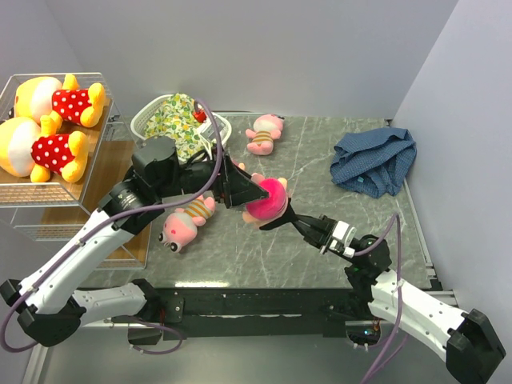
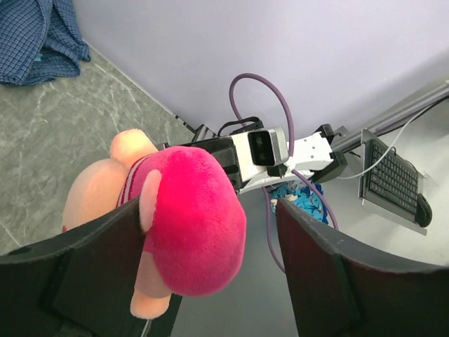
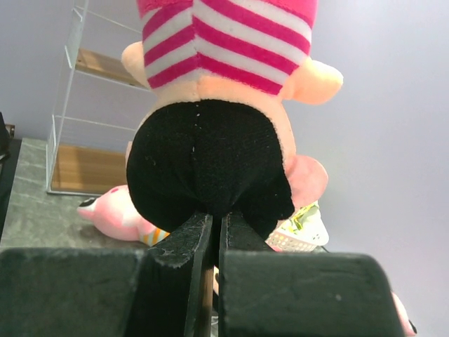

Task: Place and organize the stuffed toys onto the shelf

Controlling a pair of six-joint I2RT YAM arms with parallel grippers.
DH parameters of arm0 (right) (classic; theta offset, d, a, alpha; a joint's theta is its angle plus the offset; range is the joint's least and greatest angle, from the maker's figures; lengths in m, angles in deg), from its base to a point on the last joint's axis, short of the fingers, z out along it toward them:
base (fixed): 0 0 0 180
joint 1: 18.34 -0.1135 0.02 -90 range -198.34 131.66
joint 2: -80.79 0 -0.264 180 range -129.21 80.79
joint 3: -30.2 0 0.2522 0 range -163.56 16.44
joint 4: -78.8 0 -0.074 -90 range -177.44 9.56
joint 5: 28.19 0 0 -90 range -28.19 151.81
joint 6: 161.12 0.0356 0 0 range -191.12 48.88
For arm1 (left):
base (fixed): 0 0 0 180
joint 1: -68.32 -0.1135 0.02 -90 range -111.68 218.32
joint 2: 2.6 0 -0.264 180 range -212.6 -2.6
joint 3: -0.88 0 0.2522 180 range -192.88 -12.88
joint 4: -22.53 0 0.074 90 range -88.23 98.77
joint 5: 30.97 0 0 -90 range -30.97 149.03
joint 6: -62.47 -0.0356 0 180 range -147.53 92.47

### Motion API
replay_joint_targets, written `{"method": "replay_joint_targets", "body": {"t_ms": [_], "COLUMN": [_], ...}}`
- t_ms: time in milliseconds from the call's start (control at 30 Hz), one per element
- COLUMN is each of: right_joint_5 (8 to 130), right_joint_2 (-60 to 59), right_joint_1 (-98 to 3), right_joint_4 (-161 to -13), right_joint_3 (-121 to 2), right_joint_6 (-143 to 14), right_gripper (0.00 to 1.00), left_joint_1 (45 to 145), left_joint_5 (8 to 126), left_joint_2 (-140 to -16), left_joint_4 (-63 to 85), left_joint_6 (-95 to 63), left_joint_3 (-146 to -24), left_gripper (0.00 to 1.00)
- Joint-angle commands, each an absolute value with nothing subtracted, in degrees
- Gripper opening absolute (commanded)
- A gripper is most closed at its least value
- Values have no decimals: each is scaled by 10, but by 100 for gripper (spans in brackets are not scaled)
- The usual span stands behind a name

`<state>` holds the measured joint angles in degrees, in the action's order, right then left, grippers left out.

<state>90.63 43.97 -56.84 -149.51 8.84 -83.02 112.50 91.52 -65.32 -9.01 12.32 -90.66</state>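
Pink doll [image 1: 268,202], head toward left pincer [image 1: 254,189]

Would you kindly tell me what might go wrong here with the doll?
The right gripper pinches only a fold of the doll's black trousers, so it may slip out. The left gripper is open around its head; releasing early would drop it. Two bears already crowd the shelf's top.

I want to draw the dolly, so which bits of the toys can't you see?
- Face of the doll: in top external, the left gripper covers it; left wrist shows only her hair; in right wrist, the top edge cuts off her head.
- Pink toy on the table: in top external, the left arm overlaps its far end.
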Motion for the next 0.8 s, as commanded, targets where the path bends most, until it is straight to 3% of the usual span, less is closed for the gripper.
{"method": "replay_joint_targets", "body": {"t_ms": [0,267,367,467,500,567,600,633,700,733,767], "right_joint_5": [882,877,863,844,841,836,835,833,822,818,806], "right_joint_2": [447,445,443,436,432,419,415,409,409,413,416], "right_joint_1": [-573,-573,-573,-572,-572,-573,-573,-573,-573,-572,-573], "right_joint_4": [-1525,-1514,-1507,-1501,-1499,-1498,-1498,-1498,-1485,-1478,-1465], "right_joint_3": [86,82,77,73,69,61,58,55,44,40,34], "right_joint_6": [-832,-820,-818,-816,-814,-808,-804,-799,-783,-779,-773], "right_gripper": [0,0,0,0,4,15,19,34,50,70,83], "left_joint_1": [1124,1123,1123,1123,1123,1123,1123,1123,1123,1123,1123], "left_joint_5": [936,944,949,955,958,966,965,956,932,890,866], "left_joint_2": [-637,-639,-646,-644,-642,-640,-640,-643,-649,-657,-662], "left_joint_4": [-72,-71,-85,-85,-79,-78,-87,-94,-122,-162,-182], "left_joint_6": [133,123,111,109,108,97,89,81,42,26,-13], "left_joint_3": [-903,-890,-891,-882,-879,-879,-881,-892,-910,-934,-948], "left_gripper": [74,61,51,28,13,1,1,1,1,1,1]}}
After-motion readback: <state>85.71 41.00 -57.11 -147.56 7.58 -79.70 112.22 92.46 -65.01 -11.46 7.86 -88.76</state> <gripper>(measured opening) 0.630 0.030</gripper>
